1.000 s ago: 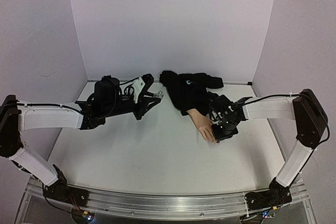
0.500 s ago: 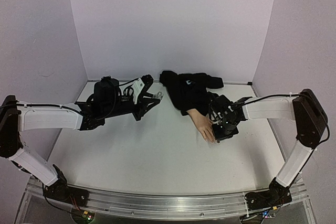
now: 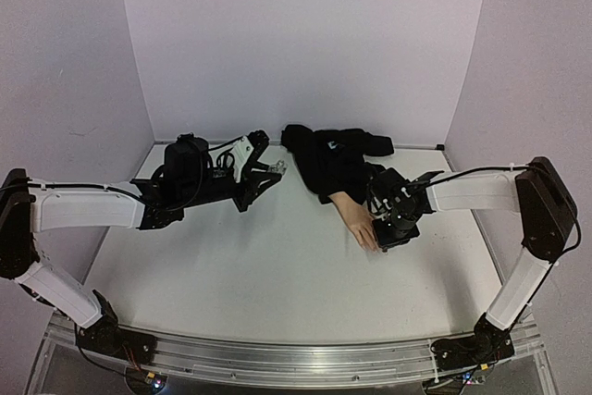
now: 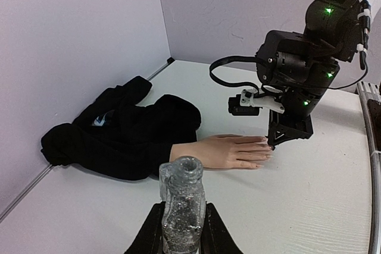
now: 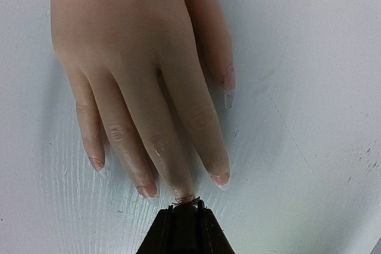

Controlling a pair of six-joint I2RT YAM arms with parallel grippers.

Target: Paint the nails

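A peach mannequin hand point(image 3: 354, 216) point(image 4: 229, 150) lies palm down on the table, its black sleeve point(image 4: 125, 129) bunched behind it. In the right wrist view its pale nails point(image 5: 221, 178) point toward me. My right gripper point(image 5: 186, 230) point(image 3: 382, 241) is shut on a dark brush cap point(image 5: 186, 221). The bristles touch the tip of the middle finger, hiding that nail. My left gripper point(image 4: 181, 239) point(image 3: 274, 173) is shut on a clear, uncapped bottle of glitter polish point(image 4: 182, 203), held upright left of the hand.
The white table point(image 3: 259, 265) is bounded by pale walls at the back and both sides. The black sleeve point(image 3: 328, 159) heaps against the back wall. A metal rail point(image 3: 296, 358) runs along the near edge by the arm bases.
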